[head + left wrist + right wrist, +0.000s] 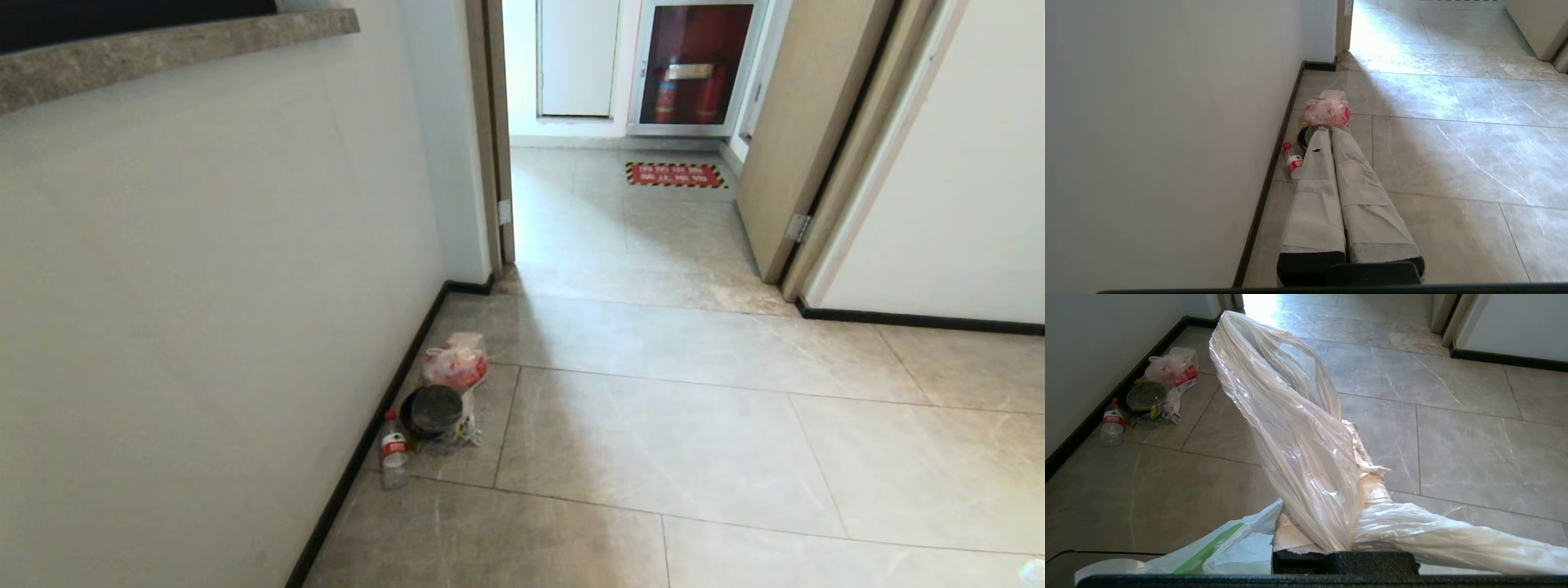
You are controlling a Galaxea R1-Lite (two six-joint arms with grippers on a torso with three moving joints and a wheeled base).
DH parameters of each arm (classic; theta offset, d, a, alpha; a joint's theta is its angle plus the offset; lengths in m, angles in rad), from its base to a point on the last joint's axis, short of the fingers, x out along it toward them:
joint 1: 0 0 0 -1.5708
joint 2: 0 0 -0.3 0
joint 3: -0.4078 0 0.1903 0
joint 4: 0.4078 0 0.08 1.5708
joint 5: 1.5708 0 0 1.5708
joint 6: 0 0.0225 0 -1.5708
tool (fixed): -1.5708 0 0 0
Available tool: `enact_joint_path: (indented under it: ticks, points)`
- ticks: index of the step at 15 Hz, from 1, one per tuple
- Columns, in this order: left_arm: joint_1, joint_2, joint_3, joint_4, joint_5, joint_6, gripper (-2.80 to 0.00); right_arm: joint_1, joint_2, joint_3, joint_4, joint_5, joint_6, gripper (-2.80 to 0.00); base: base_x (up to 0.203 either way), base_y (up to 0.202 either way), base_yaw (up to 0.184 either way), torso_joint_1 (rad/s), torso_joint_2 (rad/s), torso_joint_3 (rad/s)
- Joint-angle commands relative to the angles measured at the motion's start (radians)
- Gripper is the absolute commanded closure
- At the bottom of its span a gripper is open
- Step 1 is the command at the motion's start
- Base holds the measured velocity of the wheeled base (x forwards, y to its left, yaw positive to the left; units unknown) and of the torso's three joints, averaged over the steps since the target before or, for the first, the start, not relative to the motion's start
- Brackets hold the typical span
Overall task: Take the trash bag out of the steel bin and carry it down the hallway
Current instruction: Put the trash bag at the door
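Tiled hallway (pixel 653 425) stretching ahead. Right hand (pixel 1355 457) gripping trash bag (pixel 1298 428), already out of bin, draping over fingers. Left hand (pixel 1327 132) clenched, empty. Carrying onward remaining.

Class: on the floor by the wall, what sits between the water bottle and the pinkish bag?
A round dark container, seen in the head view, between bottle and bag.

Left gripper (pixel 1327 132) fingers together; right gripper (pixel 1349 428) clamped.
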Motion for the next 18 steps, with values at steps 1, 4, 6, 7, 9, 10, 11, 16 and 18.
enact_joint_path:
  ticks: [1, 4, 6, 7, 9, 10, 11, 16, 18]
  points:
    - [0.0, 0.0, 0.0, 0.0, 0.001, 0.002, 0.0, 0.0, 0.001, 0.0, 0.0, 0.0, -0.001, 0.0, 0.193, 0.0, 0.001, -0.002, 0.0, 0.005]
    - [0.0, 0.0, 0.0, 0.001, 0.001, 0.002, 0.0, 0.0, 0.001, 0.0, 0.002, 0.0, 0.002, 0.0, 0.101, 0.0, 0.0, 0.001, 0.0, 0.001]
    - [0.0, 0.0, -0.001, 0.001, 0.001, 0.003, 0.0, 0.0, 0.001, 0.0, 0.002, 0.0, 0.001, 0.0, 0.0, 0.0, 0.0, 0.0, 0.0, 0.0]
    - [0.0, 0.0, -0.001, 0.001, 0.001, 0.003, 0.0, 0.0, 0.001, 0.0, 0.002, 0.0, 0.001, 0.0, 0.0, 0.0, 0.0, 0.0, 0.0, 0.0]
    - [0.0, 0.0, -0.001, 0.001, 0.001, 0.001, 0.0, 0.0, 0.001, 0.0, 0.002, 0.0, 0.001, 0.0, 0.0, 0.0, 0.0, 0.0, 0.0, 0.0]
    - [0.0, 0.0, -0.001, 0.001, 0.001, 0.003, 0.0, 0.0, 0.001, 0.0, 0.002, 0.0, 0.002, 0.0, 0.0, 0.0, 0.0, 0.0, 0.0, 0.0]
    - [0.0, 0.0, 0.0, 0.001, 0.001, 0.002, 0.0, 0.0, 0.001, 0.0, 0.002, 0.0, 0.002, 0.0, 0.003, -0.067, -0.006, 0.002, 0.0, 0.006]
    - [0.0, 0.0, 0.0, 0.001, 0.001, 0.001, 0.0, 0.0, 0.001, 0.0, 0.002, 0.0, 0.001, 0.0, 0.0, -0.178, 0.001, 0.002, 0.0, 0.001]
    - [0.0, 0.0, -0.001, 0.001, 0.001, 0.001, 0.0, 0.0, 0.001, 0.0, 0.002, 0.0, 0.002, 0.0, 0.0, -0.196, 0.002, 0.004, 0.0, 0.001]
